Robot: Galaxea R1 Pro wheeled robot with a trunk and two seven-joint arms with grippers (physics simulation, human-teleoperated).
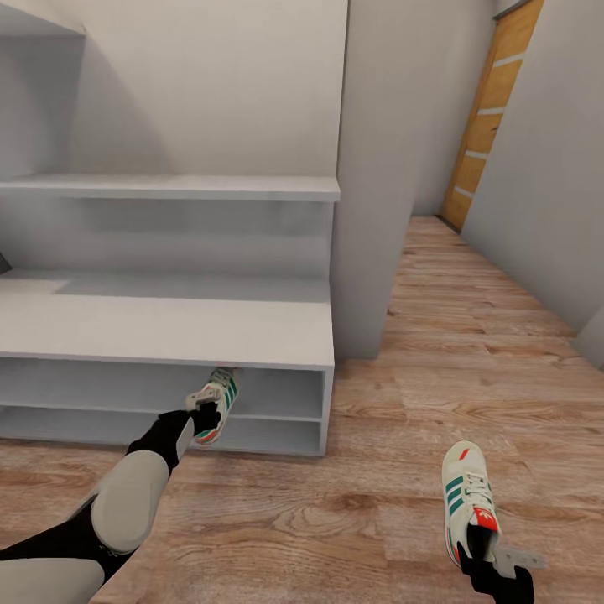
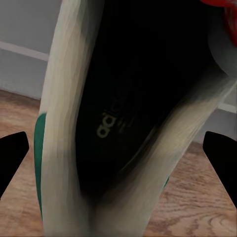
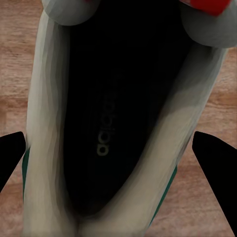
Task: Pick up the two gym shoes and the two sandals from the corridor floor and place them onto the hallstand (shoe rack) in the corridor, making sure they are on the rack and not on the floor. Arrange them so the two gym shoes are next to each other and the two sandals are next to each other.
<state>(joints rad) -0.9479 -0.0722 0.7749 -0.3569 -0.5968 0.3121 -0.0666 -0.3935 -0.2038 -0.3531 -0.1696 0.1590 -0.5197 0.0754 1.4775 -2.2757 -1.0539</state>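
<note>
bench top (image 1: 168,331) bare, open above | lower shelf slots (image 1: 101,386) low, likely tight | corridor floor (image 1: 470,335) open right

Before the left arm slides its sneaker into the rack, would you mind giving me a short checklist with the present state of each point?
1. Left hand grips the left gym shoe: ok, the shoe is off the floor, at the hand.
2. That shoe lines up with the hallstand opening under the bench top: ok, its toe is already at the opening.
3. Shoe rests on a shelf: not ok, it is tilted and not set down.
4. Right hand holds the right gym shoe at the heel: ok; fingers flank the shoe, which hangs off the floor.
5. Right shoe on the rack: not ok, it is over the corridor floor.
6. Sandals' whereabouts: cannot tell.
</note>
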